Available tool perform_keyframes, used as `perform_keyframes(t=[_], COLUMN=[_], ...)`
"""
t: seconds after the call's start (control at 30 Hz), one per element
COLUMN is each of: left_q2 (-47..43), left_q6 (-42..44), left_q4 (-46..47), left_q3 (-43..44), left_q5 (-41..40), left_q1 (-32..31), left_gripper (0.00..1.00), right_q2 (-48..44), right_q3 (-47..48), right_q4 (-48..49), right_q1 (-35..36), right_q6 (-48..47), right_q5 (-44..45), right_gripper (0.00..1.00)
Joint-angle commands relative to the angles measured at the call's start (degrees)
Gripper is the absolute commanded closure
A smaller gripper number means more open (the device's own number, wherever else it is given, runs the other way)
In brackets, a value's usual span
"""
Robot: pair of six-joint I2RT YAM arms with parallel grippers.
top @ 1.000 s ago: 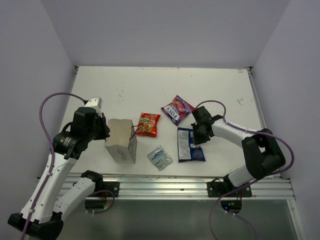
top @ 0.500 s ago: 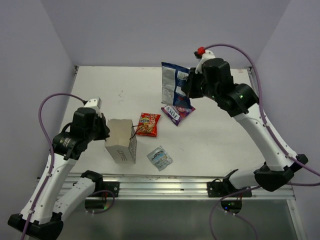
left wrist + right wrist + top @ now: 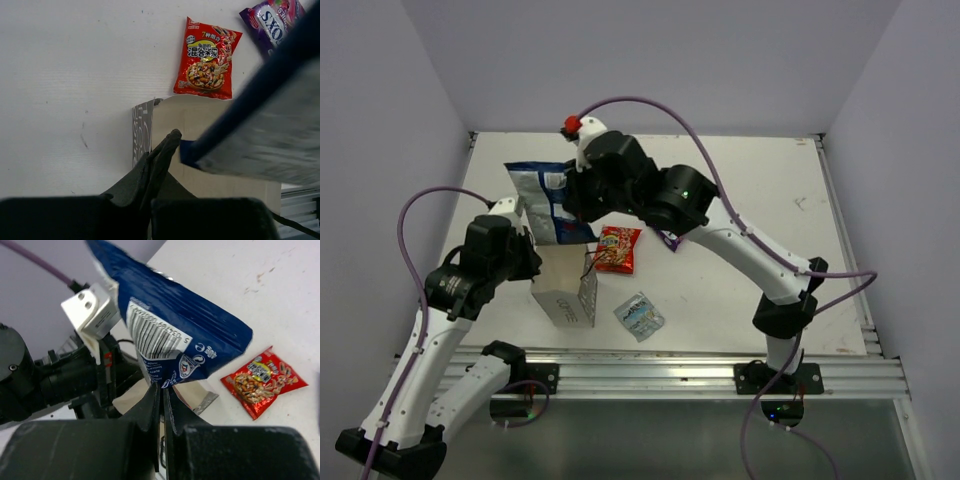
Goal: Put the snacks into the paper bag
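Observation:
The white paper bag (image 3: 563, 288) stands at the front left, its mouth open. My left gripper (image 3: 532, 260) is shut on the bag's left rim, and its fingers pinch the bag wall (image 3: 210, 125) in the left wrist view (image 3: 167, 142). My right gripper (image 3: 574, 207) is shut on the right edge of the dark blue packet (image 3: 546, 200) and holds it upright just above the bag's mouth (image 3: 175, 325). The red-orange packet (image 3: 618, 249) lies just right of the bag. The silvery light-blue packet (image 3: 639, 316) lies in front. The purple-pink packet (image 3: 272, 22) is mostly hidden by my right arm in the top view.
My right arm stretches across the middle of the table from its base at the front right (image 3: 775, 375). The left arm's white wrist camera block (image 3: 92, 310) sits close beside the blue packet. A metal rail (image 3: 650, 365) runs along the near edge.
My right gripper picked the dark blue packet off the table at the right, lifted it high, and carried it left to above the paper bag. The left arm has not moved.

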Motion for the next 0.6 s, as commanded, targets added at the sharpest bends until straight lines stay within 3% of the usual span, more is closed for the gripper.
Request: perform_keyframes(t=[0.0,0.17,0.4,0.57], left_q2=[-1.0,-1.6,-2.3,-3.0], left_q6=[-1.1,-1.3,-1.4,-1.6], left_q4=[2.0,1.8,1.4,1.2], left_q3=[-0.4,-0.4,-0.3,-0.8], left_q5=[1.5,1.7,2.1,2.6], left_q1=[0.0,0.0,0.0,0.0], left_gripper=[1.00,1.00,1.00,1.00], right_q2=[0.4,-0.2,-3.1,0.9], right_q3=[4.1,1.2,-11.9,-10.0], right_q4=[-2.2,-2.9,3.0,3.7], right_q1=[3.3,6.4,10.1,13.3], right_q6=[0.1,1.5,4.3,4.0], right_q5=[2.4,5.8,8.2,10.7], right_gripper=[1.00,1.00,1.00,1.00])
